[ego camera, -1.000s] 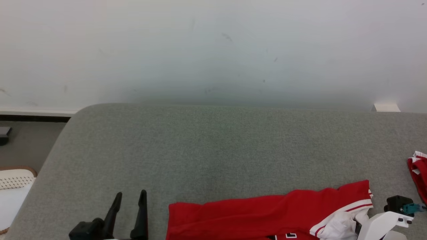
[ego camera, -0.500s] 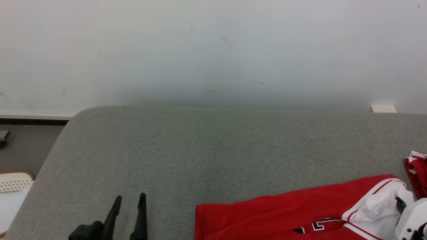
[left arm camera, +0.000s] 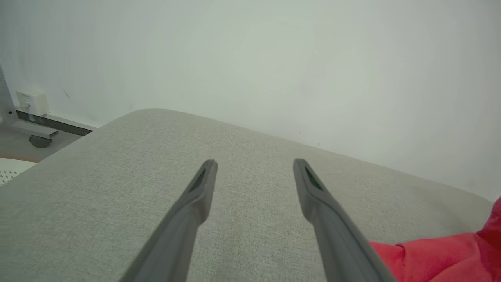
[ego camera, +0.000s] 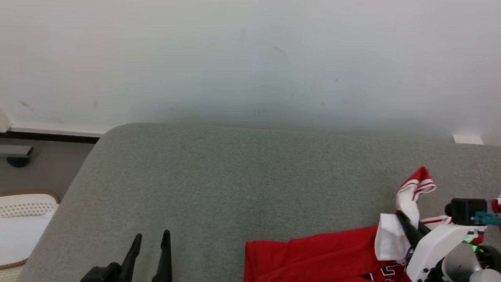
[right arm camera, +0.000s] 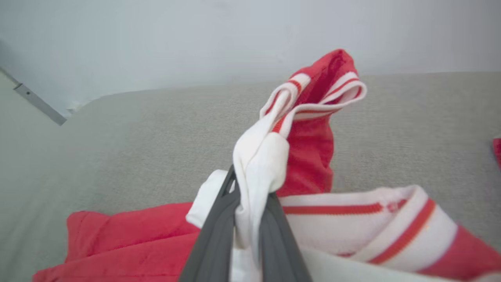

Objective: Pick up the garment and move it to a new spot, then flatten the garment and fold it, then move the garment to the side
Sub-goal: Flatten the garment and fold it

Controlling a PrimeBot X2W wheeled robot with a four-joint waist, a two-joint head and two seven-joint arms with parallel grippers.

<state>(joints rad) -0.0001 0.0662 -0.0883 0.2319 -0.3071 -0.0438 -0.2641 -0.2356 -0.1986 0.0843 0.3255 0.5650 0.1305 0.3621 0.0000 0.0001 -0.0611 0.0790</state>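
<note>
Garment (ego camera: 313,254), cut off below, bunches in right tool's (ego camera: 400,215) grip.

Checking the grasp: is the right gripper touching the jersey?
Touching. The right wrist view shows the right gripper pinching white fabric of the jersey between its fingers.

1. The head view is taken from above, aimed forward and down across the grey surface (ego camera: 235,176) to the wall (ego camera: 250,58).
2. The left wrist view is taken low over the surface, along the left claw (left arm camera: 255,161), toward the same wall.
3. The right wrist view is taken closest, just behind the right claw (right arm camera: 250,188).
4. The red garment (right arm camera: 313,156) and the surface are shared by all three views.
</note>
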